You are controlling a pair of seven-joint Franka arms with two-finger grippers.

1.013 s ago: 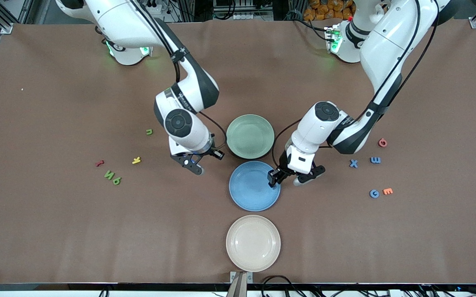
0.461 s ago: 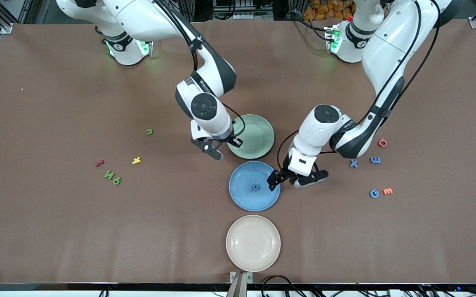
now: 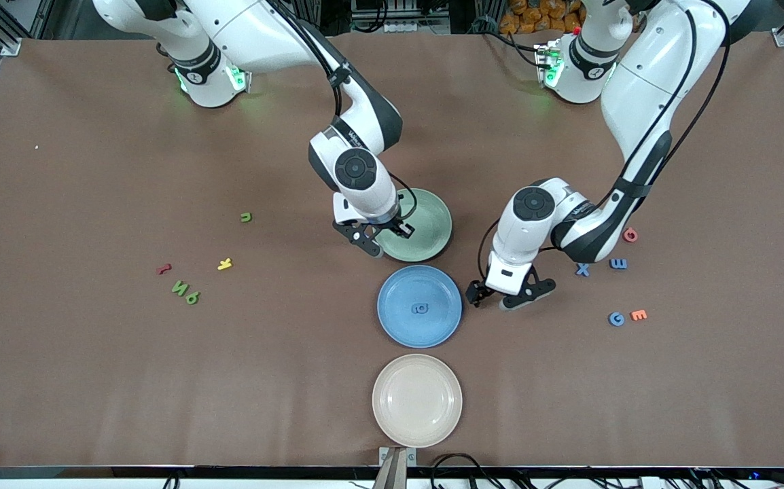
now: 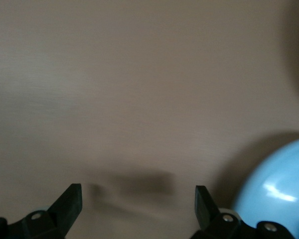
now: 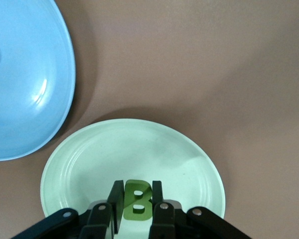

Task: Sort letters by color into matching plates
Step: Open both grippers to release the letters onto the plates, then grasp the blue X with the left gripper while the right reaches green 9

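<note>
green B (image 5: 137,200) gripped (right gripper (image 5: 137,206)), over green plate (image 5: 89,164)

Brown worktop (image 3: 93,380), pale mint green plate (image 3: 433,234), medium blue plate (image 3: 443,326) with a blue letter (image 3: 420,309), cream plate (image 3: 417,401), dark green letter B (image 5: 137,200) between black fingers of the right claw (image 5: 137,204), white arms, black left claw (image 4: 138,199)

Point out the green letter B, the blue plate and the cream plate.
green B (image 5: 138,200), right wrist view, middle of the letter's face.
blue plate (image 3: 399,326), front view, bare part of its floor.
cream plate (image 3: 417,401), front view, bare centre.
</note>
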